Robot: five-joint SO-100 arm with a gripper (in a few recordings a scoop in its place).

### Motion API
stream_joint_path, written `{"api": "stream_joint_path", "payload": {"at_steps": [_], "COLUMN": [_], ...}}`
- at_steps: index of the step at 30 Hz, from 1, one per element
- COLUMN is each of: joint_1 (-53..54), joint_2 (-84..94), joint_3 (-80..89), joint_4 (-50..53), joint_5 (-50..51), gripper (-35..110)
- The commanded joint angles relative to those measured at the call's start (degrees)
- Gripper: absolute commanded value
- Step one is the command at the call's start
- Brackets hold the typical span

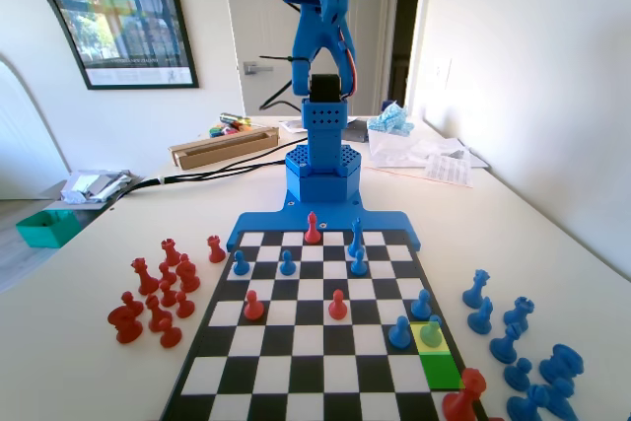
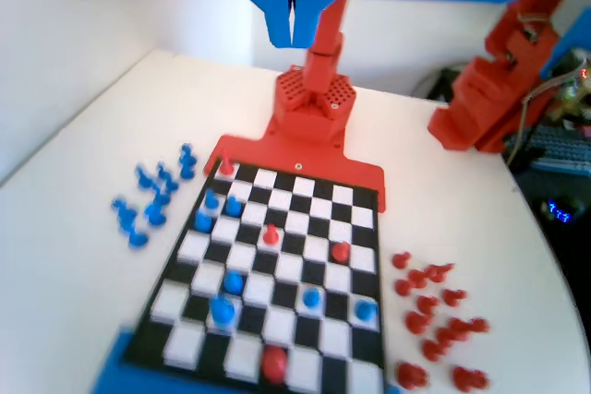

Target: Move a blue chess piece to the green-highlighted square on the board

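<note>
The pawn [image 1: 431,333] is smooth blue plastic, ball-headed on a flared base, and stands on the pale yellow square [image 1: 430,336] at the right edge of the board [image 1: 296,342] in the fixed view. The green square [image 1: 440,371] lies directly in front of it, one square nearer the camera, flat and bare. Another blue pawn [image 1: 399,332] stands just beside on the left, and a third [image 1: 422,305] sits one row back, close behind. A red piece [image 1: 465,396] stands at the near right corner, just beside the green square (the tightest neighbour there).

The board is flat black-and-white chequer, with a blue plastic base plate [image 1: 325,227] at its far end. Most near-row squares are open. Red pawns [image 1: 337,305] stand mid-board, well apart from the green square.

On the desk [image 1: 79,362], a loose group of red pieces [image 1: 158,298] sits off the left edge and blue pieces [image 1: 518,352] off the right, near the green square's side.

The hand [image 2: 293,29] hangs high over the board in the wrist view, its two angular blue jaws pressed together with only a thin seam between them, gripping nothing
</note>
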Motion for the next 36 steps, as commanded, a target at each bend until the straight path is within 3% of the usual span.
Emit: {"api": "stream_joint_path", "payload": {"at_steps": [1,16,24,36], "joint_1": [0.4,-6.3,-11.2,-20.0], "joint_2": [-4.5,-27.7,-35.0,-51.5], "joint_3": [-4.7,-8.8,-4.6,-5.3], "joint_4": [-5.0,-6.9,-15.7,-22.7], "joint_5": [7.6,32.5,45.6,51.9], "gripper": [1,1,1,1]}}
